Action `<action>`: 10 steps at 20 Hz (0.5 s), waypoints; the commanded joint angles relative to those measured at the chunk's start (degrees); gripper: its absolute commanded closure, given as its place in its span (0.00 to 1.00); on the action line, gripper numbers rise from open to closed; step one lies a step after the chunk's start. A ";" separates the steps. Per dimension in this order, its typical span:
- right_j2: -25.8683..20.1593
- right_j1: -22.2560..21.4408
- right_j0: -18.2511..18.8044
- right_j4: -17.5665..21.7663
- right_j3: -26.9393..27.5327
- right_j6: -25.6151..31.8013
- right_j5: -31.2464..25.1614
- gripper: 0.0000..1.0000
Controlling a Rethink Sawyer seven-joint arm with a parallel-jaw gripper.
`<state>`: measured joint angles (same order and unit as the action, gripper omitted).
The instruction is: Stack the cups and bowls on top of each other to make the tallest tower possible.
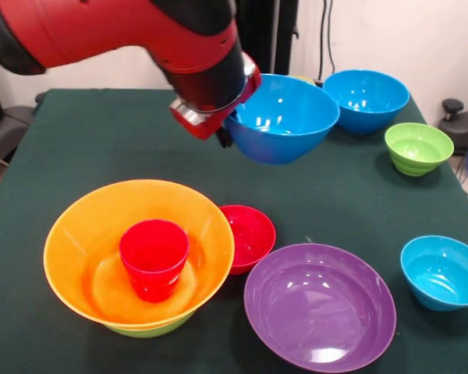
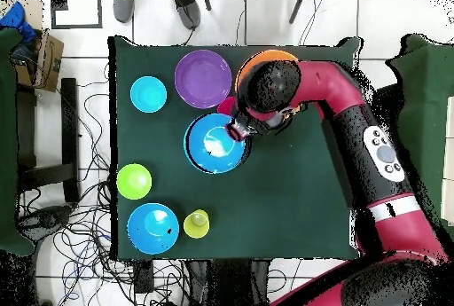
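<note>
While the gripper [image 1: 228, 134] pinches the rim of a medium blue bowl [image 1: 285, 118], that bowl hangs tilted above the green table [image 1: 78, 148], upper centre of frame. Lower left: tower [image 1: 139, 257], large orange bowl [image 1: 86, 234] nested over lime-green bowl [image 1: 152, 329], red cup [image 1: 154, 258] upright inside. Small red bowl [image 1: 249, 236] touching its right side. Purple bowl [image 1: 320, 305] lower right. Overhead: yellow cup [image 2: 196, 223] bottom centre-left, beside the second medium blue bowl [image 2: 152, 227].
</note>
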<state>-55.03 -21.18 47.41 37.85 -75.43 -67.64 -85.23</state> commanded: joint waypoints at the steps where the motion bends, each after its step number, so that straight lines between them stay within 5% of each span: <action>1: 0.11 3.86 -2.69 0.14 12.84 25.16 -8.91 1.00; 10: 0.11 6.35 -6.13 0.17 25.12 30.57 -18.73 1.00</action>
<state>-55.07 -18.59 45.04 37.82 -61.49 -59.10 -94.54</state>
